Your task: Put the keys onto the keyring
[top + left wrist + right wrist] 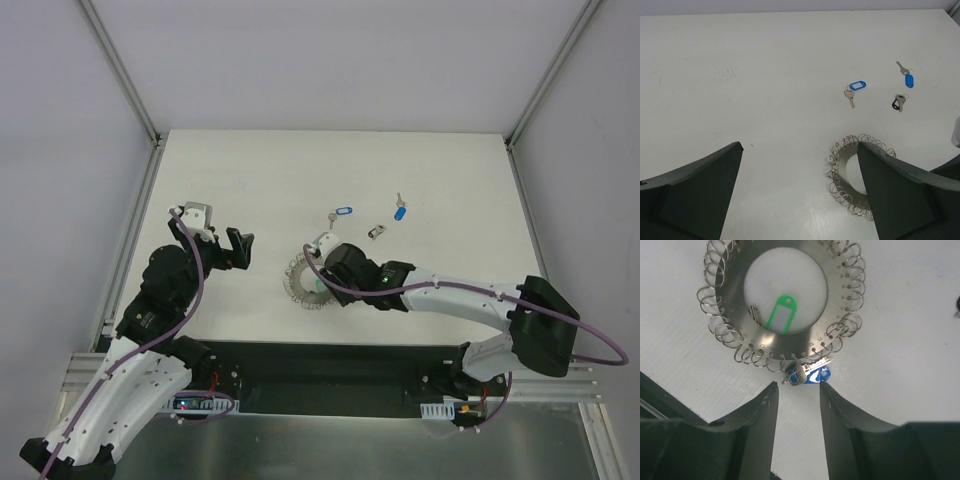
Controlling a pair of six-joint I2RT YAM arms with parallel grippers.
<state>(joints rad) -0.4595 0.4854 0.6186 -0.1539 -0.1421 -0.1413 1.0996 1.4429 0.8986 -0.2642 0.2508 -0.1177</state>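
The keyring [785,330], a flat grey disc rimmed with small wire loops, lies on the white table; it also shows in the top view [303,283] and the left wrist view [842,167]. A green tag [781,313] lies inside it. A blue-tagged key [810,372] lies at its rim, just beyond my open right gripper [797,386], which holds nothing. Two blue-tagged keys [856,88] [908,77] and a dark-tagged key [898,102] lie loose farther back. My left gripper [800,145] is open and empty, left of the ring.
The table's side walls and metal frame posts [120,80] border the white surface. The right arm [450,295] stretches across the near right of the table. The black base rail [330,375] runs along the near edge.
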